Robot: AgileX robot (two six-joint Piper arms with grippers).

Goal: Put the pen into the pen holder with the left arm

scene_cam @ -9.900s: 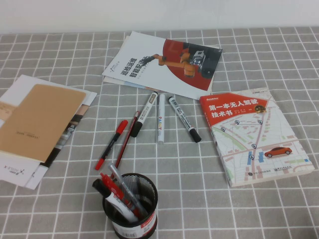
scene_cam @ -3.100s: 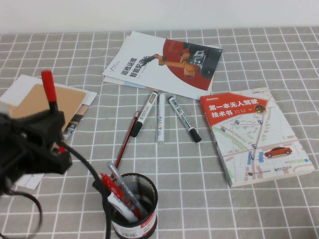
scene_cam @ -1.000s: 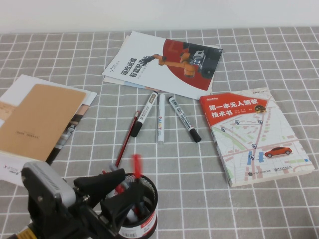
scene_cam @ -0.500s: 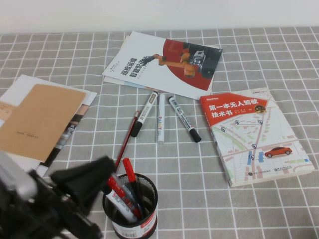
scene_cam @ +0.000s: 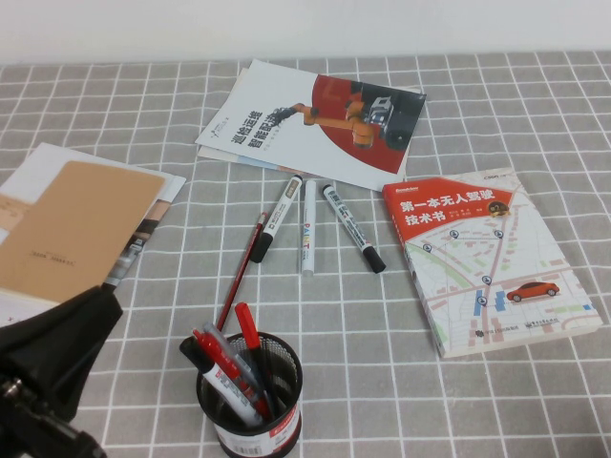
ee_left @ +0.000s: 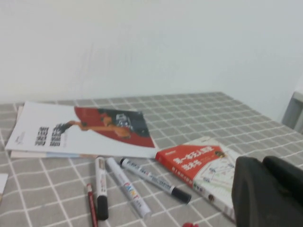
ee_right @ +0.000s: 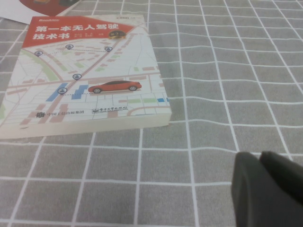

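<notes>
The pen (scene_cam: 247, 327) stands in the pen holder (scene_cam: 250, 405), its red cap sticking up above the rim among other pens. The holder is a black mesh cup at the table's front edge. My left gripper (scene_cam: 100, 310) is a dark shape at the front left, to the left of the holder and clear of it. In the left wrist view my left gripper (ee_left: 262, 163) has its fingers pressed together and holds nothing. A red tip (ee_left: 191, 225) shows at that view's edge. My right gripper (ee_right: 259, 158) hangs shut and empty over bare cloth near the red book (ee_right: 80, 71).
A dark red stick pen (scene_cam: 242, 275) and three white markers (scene_cam: 307, 229) lie behind the holder. The red book (scene_cam: 487, 258) lies to the right, a brochure (scene_cam: 315, 124) at the back, and a brown notebook (scene_cam: 72, 229) on the left.
The pen has dropped from the open left gripper into the holder. The left gripper has shut and drawn back to the left, away from the holder.
</notes>
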